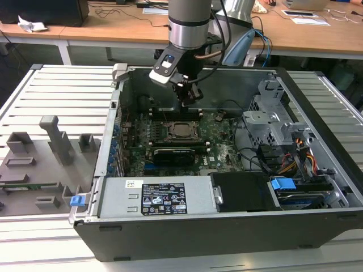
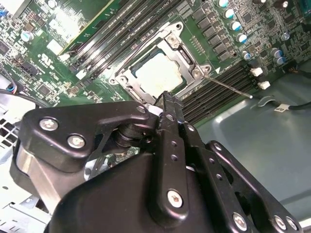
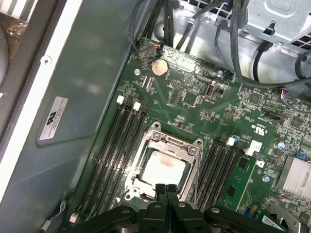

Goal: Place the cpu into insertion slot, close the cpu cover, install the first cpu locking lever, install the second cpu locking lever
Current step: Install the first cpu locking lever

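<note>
The cpu lies flat in the insertion slot on the green motherboard, its dull silver top showing in both wrist views. The slot itself is hidden under it. The cpu cover, a silver frame, lies down around the chip. One thin silver locking lever sticks out sideways over the memory slots. My gripper hangs just above the socket's edge, shut with nothing between its black fingertips.
Long black memory slots flank the socket. A memory module stands in front of it, then the power supply. A drive cage and cables stand at the exterior view's right. Grey fixtures sit outside the case.
</note>
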Controlling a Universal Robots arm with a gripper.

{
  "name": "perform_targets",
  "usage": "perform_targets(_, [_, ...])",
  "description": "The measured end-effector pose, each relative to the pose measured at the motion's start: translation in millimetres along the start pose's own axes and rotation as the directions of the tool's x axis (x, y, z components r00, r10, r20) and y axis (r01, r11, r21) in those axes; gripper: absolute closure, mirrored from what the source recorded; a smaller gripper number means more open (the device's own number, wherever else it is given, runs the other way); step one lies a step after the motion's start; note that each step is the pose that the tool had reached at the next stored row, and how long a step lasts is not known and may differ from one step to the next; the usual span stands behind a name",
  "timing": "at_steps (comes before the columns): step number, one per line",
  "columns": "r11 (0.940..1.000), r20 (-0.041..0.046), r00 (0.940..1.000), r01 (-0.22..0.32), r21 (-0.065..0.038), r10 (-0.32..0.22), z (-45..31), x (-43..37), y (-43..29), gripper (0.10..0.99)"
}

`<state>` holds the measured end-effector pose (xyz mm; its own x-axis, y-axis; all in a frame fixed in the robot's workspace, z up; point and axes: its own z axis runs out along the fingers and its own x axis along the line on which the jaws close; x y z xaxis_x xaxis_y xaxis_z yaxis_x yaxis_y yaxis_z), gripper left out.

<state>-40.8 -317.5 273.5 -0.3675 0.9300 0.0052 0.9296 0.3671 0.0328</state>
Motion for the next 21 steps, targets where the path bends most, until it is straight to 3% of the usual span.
perform_targets(13, [0.9984, -0.0018, 0.9984, 0.057, 0.000, -0.057, 0.0, 0.0, 0.0, 0.980])
perform_targets(21, [0.9939, -0.0036, 0.9939, 0.111, 0.000, -0.111, 0.0, 0.0, 0.0, 0.980])
